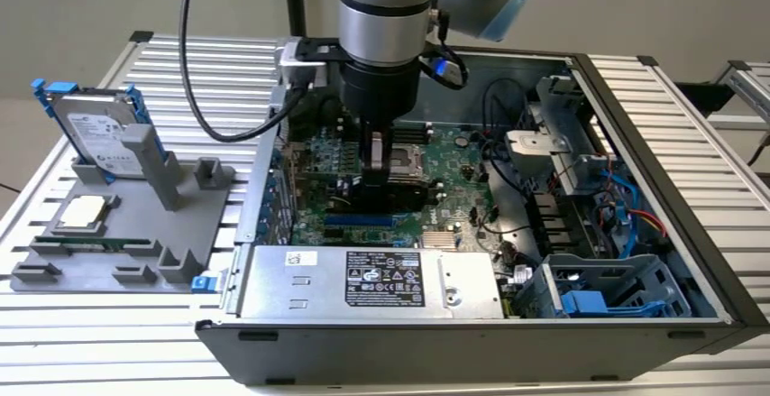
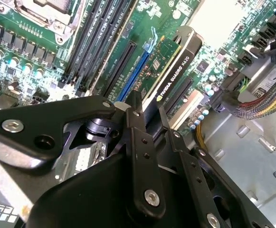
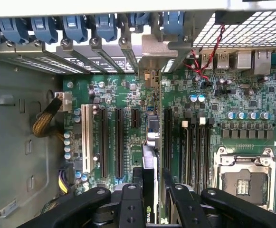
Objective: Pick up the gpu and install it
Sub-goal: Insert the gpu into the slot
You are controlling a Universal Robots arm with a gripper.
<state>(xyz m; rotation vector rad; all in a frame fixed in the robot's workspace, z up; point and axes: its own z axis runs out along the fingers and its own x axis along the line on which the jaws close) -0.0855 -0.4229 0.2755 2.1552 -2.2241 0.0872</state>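
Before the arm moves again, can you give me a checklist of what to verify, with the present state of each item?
1. Gpu held in the gripper: ok, jaws closed on its edge in both wrist views.
2. Gpu inside the case, over the motherboard: ok.
3. Card parallel to the blue slot: ok, it runs alongside it.
4. Card seated in a slot: cannot tell, its lower edge is hidden.
5. End bracket lined up with the rear opening: cannot tell.
6. Cables away from the card: ok, they lie off to the side.
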